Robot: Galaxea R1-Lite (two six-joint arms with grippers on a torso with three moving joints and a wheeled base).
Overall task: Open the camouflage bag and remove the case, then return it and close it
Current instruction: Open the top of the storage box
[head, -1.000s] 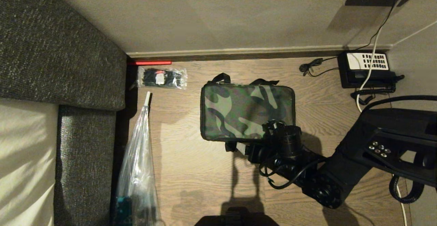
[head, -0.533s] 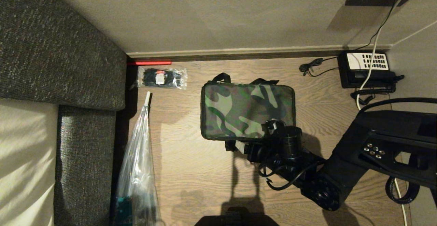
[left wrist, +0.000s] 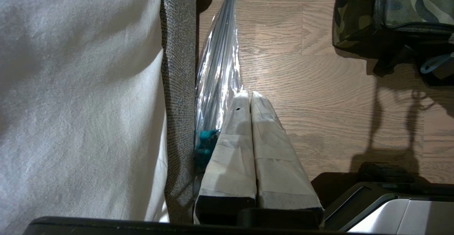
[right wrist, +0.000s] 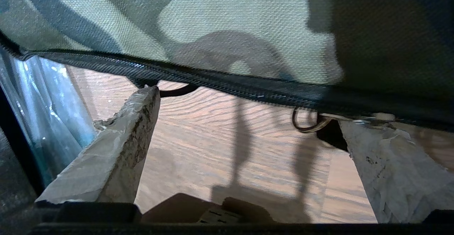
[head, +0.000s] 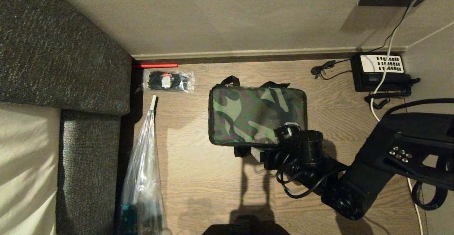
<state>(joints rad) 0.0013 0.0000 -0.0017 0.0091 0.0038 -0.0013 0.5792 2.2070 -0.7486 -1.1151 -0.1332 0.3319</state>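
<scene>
While the camouflage bag (head: 257,116) lies zipped shut on the wood floor (head: 198,178), its lid facing up, the right end effector (right wrist: 244,110) hangs at the bag's near right corner with its two taped fingers (right wrist: 117,139) spread wide, holding nothing. Against the frame a second earlier, the right arm's wrist has slid a little to the right and nearer the robot along the bag's near edge; the bag itself has not moved. In the right wrist view the black zip runs across between the spread fingers, and one small metal ring (right wrist: 305,121) hangs from it beside the far finger. The left end effector (left wrist: 250,96) hangs low beside the sofa (head: 64,68), its two wrapped fingers pressed together on nothing. Around the one bag the floor carries one clear packet of black ties (head: 168,81), one plastic-sleeved umbrella (head: 143,164), one red strip (head: 155,65) at the skirting and one black telephone (head: 381,71) with a white keypad. The case is visible.
</scene>
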